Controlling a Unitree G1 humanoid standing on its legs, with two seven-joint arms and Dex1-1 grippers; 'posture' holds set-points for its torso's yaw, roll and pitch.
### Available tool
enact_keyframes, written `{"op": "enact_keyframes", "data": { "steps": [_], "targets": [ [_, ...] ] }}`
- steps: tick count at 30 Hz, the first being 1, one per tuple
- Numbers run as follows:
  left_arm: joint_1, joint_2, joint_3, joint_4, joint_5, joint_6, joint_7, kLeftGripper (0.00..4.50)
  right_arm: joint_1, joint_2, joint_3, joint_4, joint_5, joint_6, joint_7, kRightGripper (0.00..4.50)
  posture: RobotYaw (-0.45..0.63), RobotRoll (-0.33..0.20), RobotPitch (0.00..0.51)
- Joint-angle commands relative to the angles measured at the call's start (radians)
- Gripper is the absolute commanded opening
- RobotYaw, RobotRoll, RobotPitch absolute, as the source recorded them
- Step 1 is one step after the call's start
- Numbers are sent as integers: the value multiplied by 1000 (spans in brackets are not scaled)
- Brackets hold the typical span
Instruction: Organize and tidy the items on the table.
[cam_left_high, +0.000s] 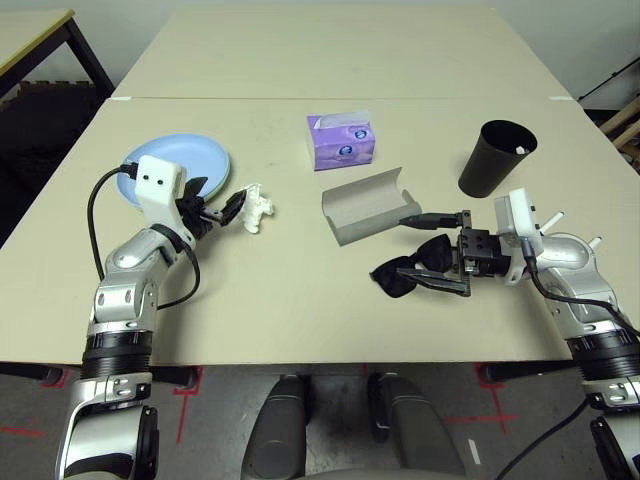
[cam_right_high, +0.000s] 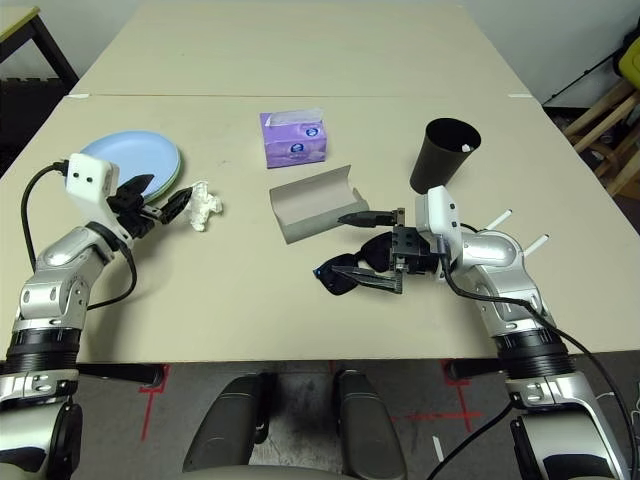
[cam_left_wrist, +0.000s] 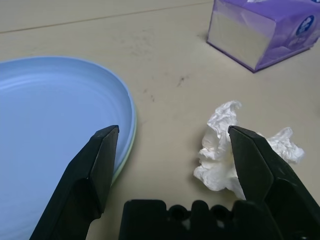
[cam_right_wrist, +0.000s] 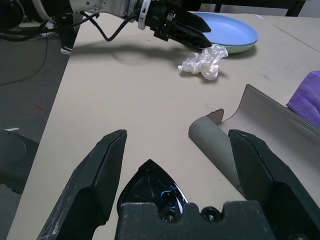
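While both grippers stand with fingers spread wide and hold nothing, the items lie across the near half of the table (cam_left_high: 300, 320). Toward the left edge, the blue plate (cam_left_high: 160, 165) sits stacked on the green plate (cam_left_wrist: 131, 142), of which a thin rim shows beneath it. The tissue (cam_left_high: 254, 207) lies just beside the plates, on the side toward the table's middle. The left gripper (cam_left_high: 215, 208) sits low over the surface between the plates and the tissue; one finger is over the plate rim, the other is at the tissue, and contact cannot be confirmed.

Near the middle, the case (cam_left_high: 368, 205) lies open, its hollow facing up. The sunglasses (cam_left_high: 415, 265) lie just beside it, toward the near edge. The right gripper (cam_left_high: 440, 250) points toward the left edge, with the sunglasses between its open fingers; no grip is visible.

Beyond the case, toward the far edge, stands the tissue box (cam_left_high: 341, 140). The cup (cam_left_high: 494, 158) stands upright toward the right edge.
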Motion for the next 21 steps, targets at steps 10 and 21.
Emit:
{"op": "enact_keyframes", "data": {
  "steps": [10,21],
  "targets": [
    [32,0,-56,-83,-39,57,-95,4461,16,-11,-2,-14,2,-4,2,4500,95,0,163],
    [32,18,-70,-88,-53,112,-169,4297,12,-9,0,-22,4,3,-5,4500,94,0,165]
  ]
}}
